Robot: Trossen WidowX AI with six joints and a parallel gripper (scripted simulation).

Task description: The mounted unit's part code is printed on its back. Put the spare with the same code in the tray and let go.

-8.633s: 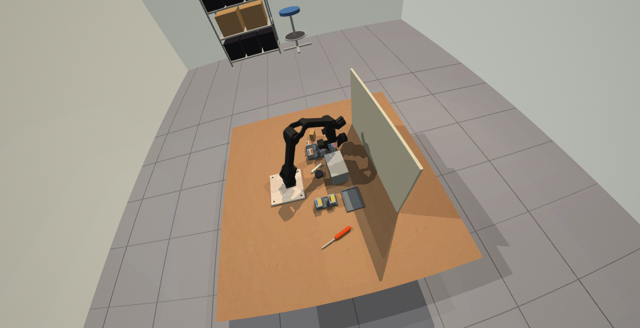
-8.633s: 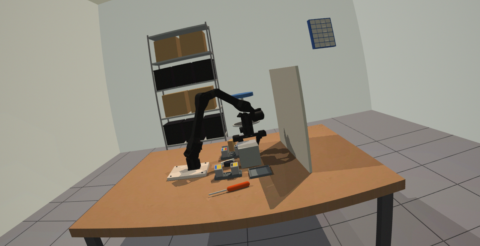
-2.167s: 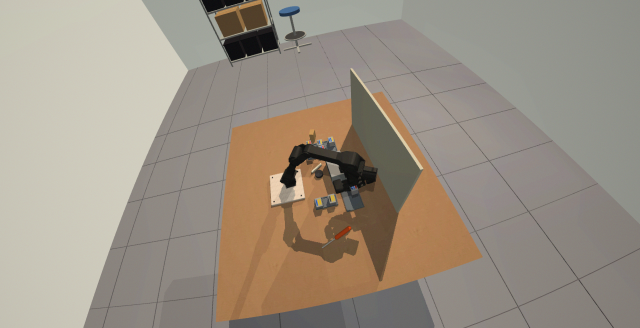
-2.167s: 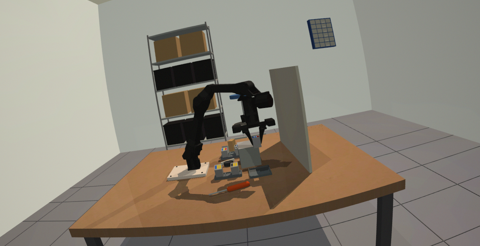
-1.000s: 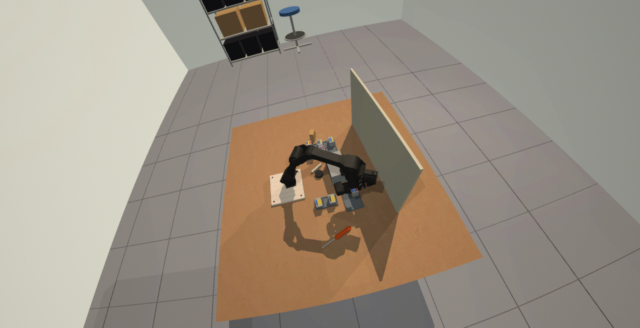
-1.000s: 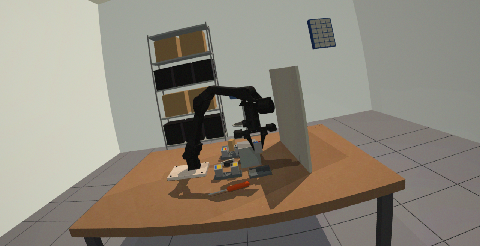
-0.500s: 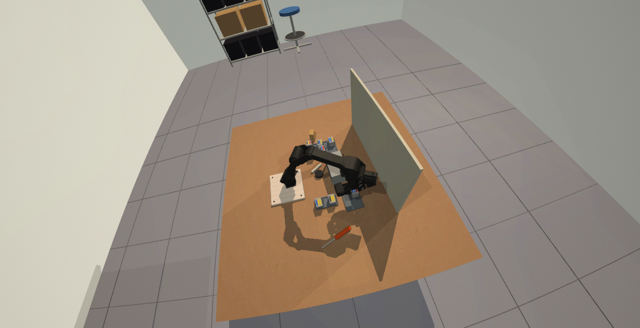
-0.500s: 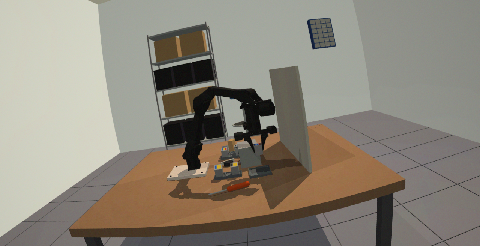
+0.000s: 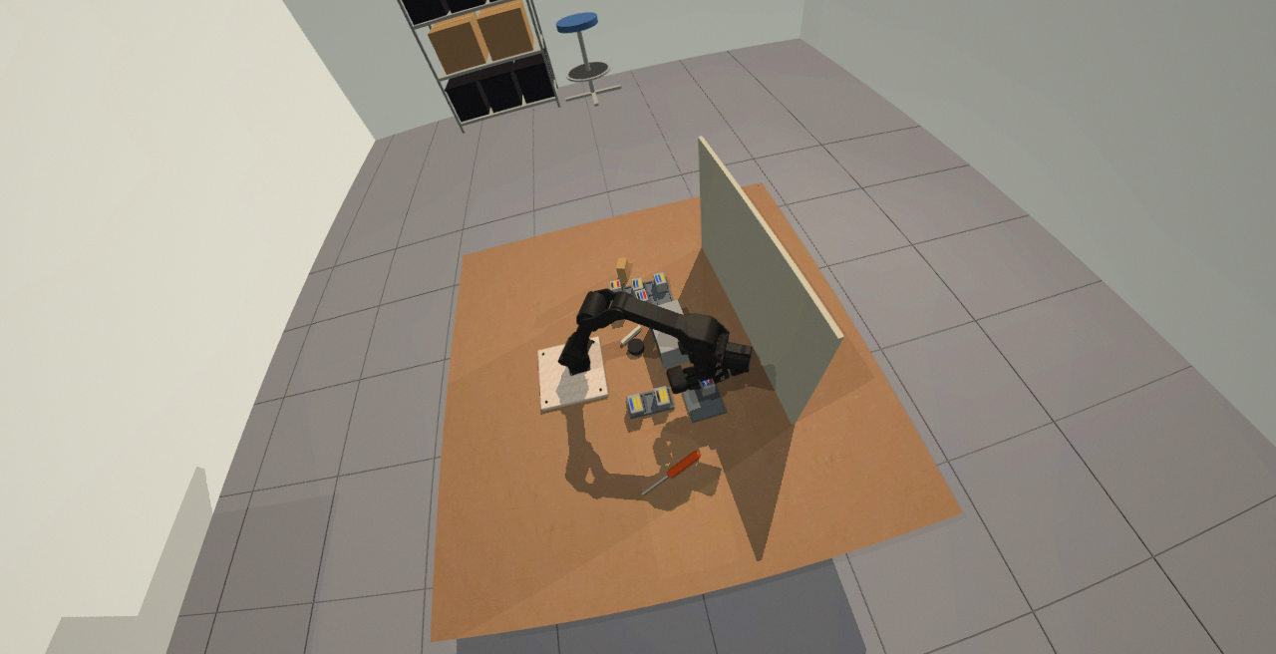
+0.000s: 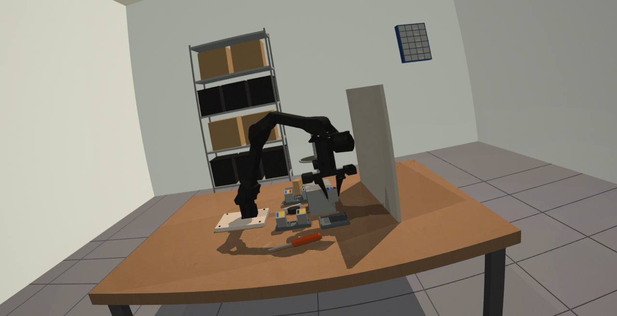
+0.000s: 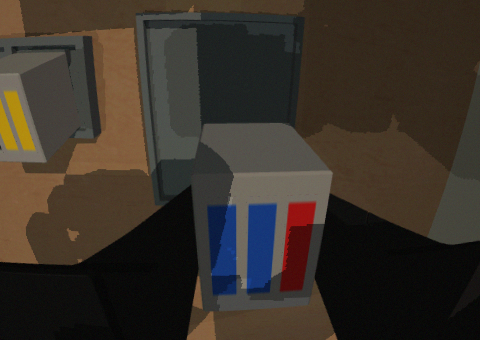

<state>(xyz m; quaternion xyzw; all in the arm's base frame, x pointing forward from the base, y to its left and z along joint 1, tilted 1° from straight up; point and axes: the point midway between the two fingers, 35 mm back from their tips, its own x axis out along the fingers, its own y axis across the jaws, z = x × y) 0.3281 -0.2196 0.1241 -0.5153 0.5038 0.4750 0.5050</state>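
Gripper [image 11: 260, 320] clamped on the spare [image 11: 262, 214] with blue-blue-red stripes, carried in the air above the near edge of the grey tray [image 11: 220, 54], with a yellow-striped spare [image 11: 30, 107] in its holder to the left.

On the brown wooden desk [image 9: 535, 542] there are seven small grey blocks with coloured stripes [image 9: 637, 284]: four grouped toward the far edge, two side by side nearer the middle, and the seventh striped block [image 11: 262, 214] clamped in the gripper [image 10: 328, 190] of the single black robot arm [image 9: 660, 318].

There is one each of the following:
- large grey box [image 10: 320, 204]
- shallow dark grey tray [image 9: 705, 407]
- red-handled screwdriver [image 9: 682, 465]
- black round puck [image 9: 634, 346]
- short pale rod [image 9: 629, 335]
- tan wooden block [image 9: 622, 267]
- pale square base plate [image 9: 570, 396]
- tall upright board [image 9: 758, 293] near the right edge
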